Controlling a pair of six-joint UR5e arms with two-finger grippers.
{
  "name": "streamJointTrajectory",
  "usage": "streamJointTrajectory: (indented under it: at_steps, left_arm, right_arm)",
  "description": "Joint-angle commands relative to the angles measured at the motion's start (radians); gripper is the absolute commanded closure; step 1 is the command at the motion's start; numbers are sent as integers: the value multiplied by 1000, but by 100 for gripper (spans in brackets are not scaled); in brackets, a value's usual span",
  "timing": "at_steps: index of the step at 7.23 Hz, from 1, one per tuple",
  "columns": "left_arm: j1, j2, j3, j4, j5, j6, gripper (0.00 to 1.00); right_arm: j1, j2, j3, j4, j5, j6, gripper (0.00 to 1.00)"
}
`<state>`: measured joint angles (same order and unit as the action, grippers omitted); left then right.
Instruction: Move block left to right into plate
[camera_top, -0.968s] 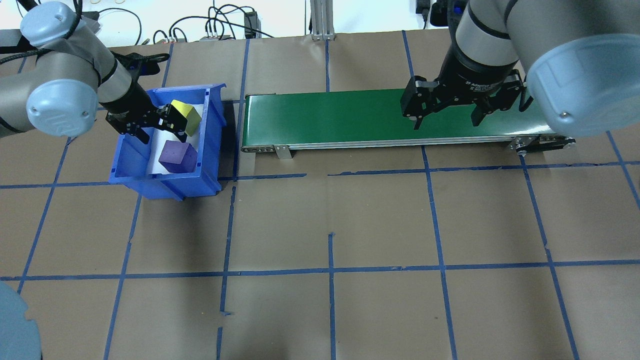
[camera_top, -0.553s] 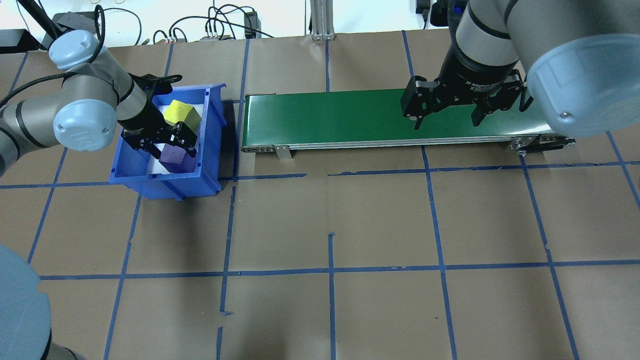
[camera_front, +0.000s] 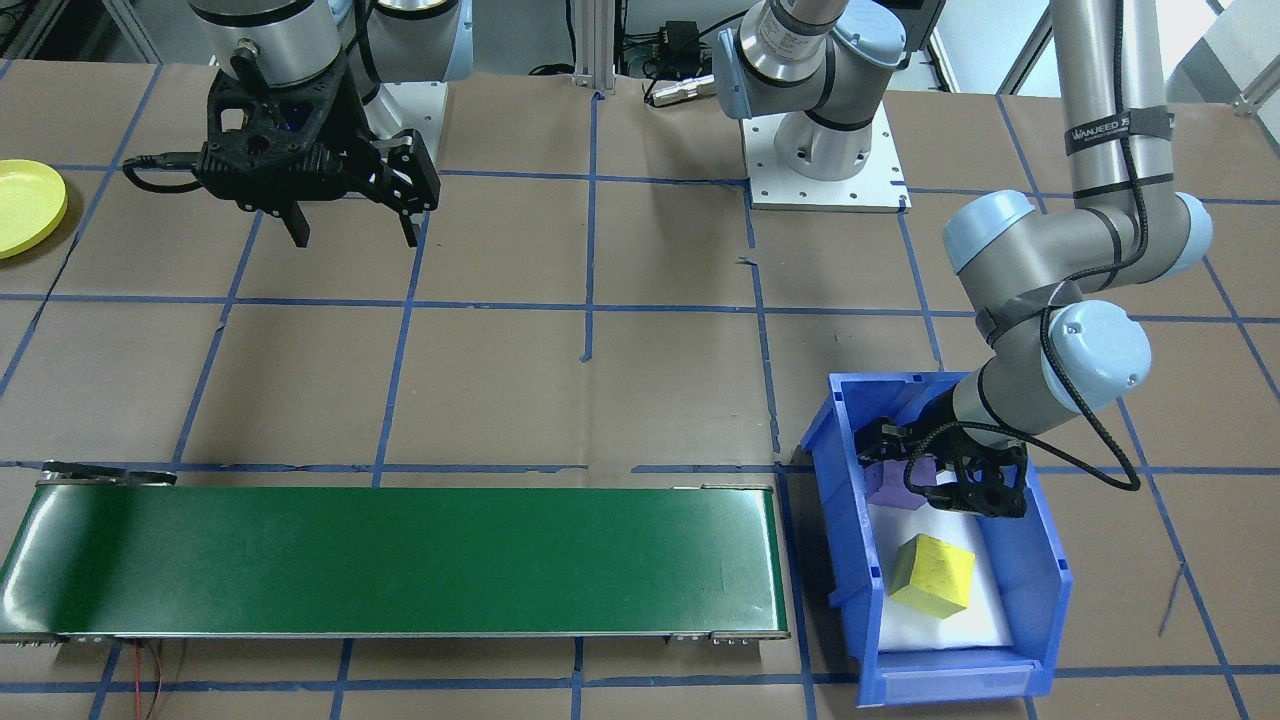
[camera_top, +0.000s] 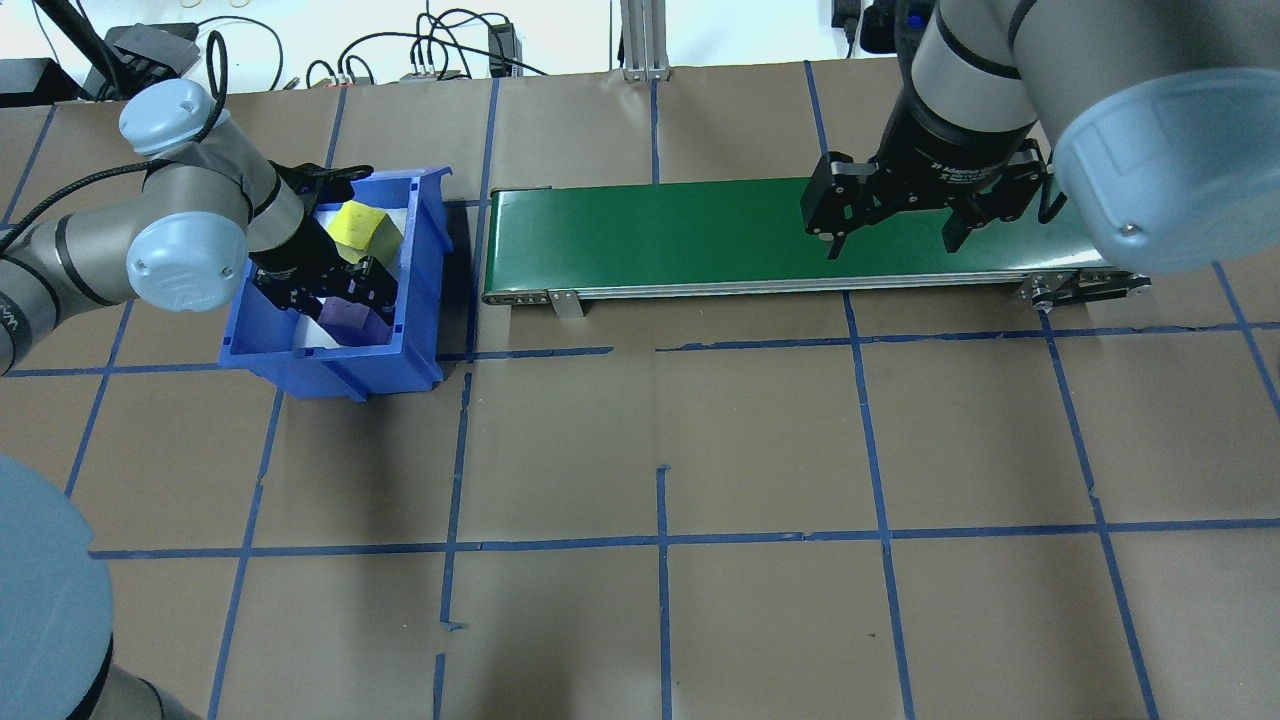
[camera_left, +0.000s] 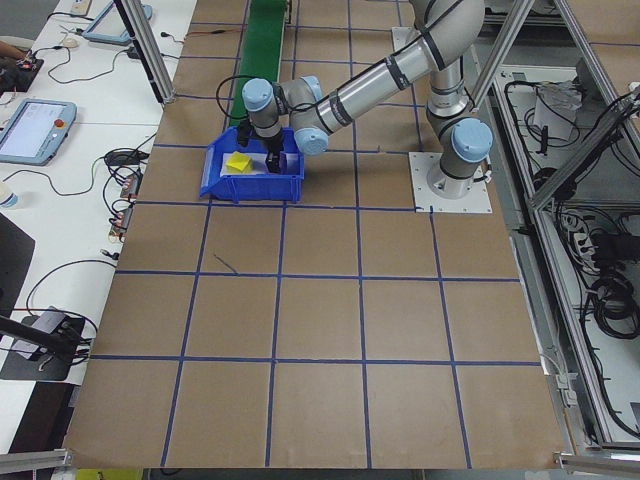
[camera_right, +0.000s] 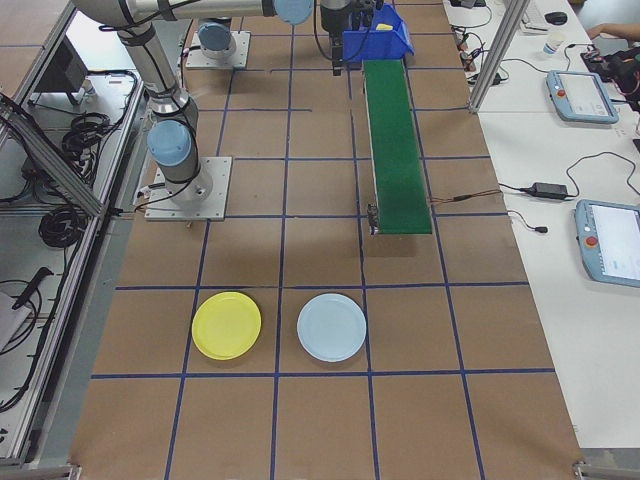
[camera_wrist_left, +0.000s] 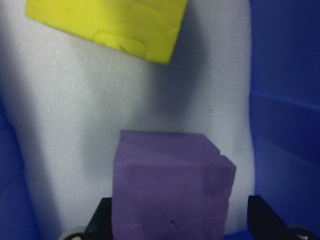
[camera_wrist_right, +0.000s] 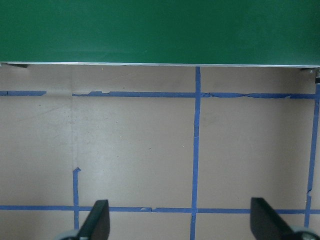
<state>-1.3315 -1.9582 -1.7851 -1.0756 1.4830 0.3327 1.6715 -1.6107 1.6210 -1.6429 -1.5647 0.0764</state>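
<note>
Left gripper (camera_top: 337, 293) lowered, closing; right gripper (camera_top: 893, 232) spread.

We see a purple block (camera_wrist_left: 172, 185) of matt, finely pitted foam on a white pad (camera_wrist_left: 75, 125) of grainy foam; the yellow block (camera_wrist_left: 107, 25) is foam with a dented face. The blue bin (camera_front: 1045, 590) is smooth, slightly glossy plastic. The counter (camera_top: 760, 450) bears matt brown paper and blue tape (camera_top: 662, 600). The green belt (camera_front: 400, 560) has a soft sheen between metal rails (camera_top: 750, 289). The yellow plate (camera_right: 226, 325) looks like smooth plastic.
</note>
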Motion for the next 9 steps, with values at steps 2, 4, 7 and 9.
streamJointTrajectory:
  at_steps: [2, 4, 7, 9]
  left_arm:
    - [-2, 89, 21, 34, 20, 0, 77]
    - [-62, 246, 93, -67, 11, -1, 76]
    - [-274, 266, 182, -60, 8, -59, 76]
    - [-328, 140, 176, 64, -10, -86, 76]
  right_arm:
    - [0, 0, 2, -2, 0, -7, 0]
    - [-1, 0, 0, 0, -1, -10, 0]
    - [-4, 2, 2, 2, -12, -24, 0]
    - [-9, 2, 2, 3, -14, -26, 0]
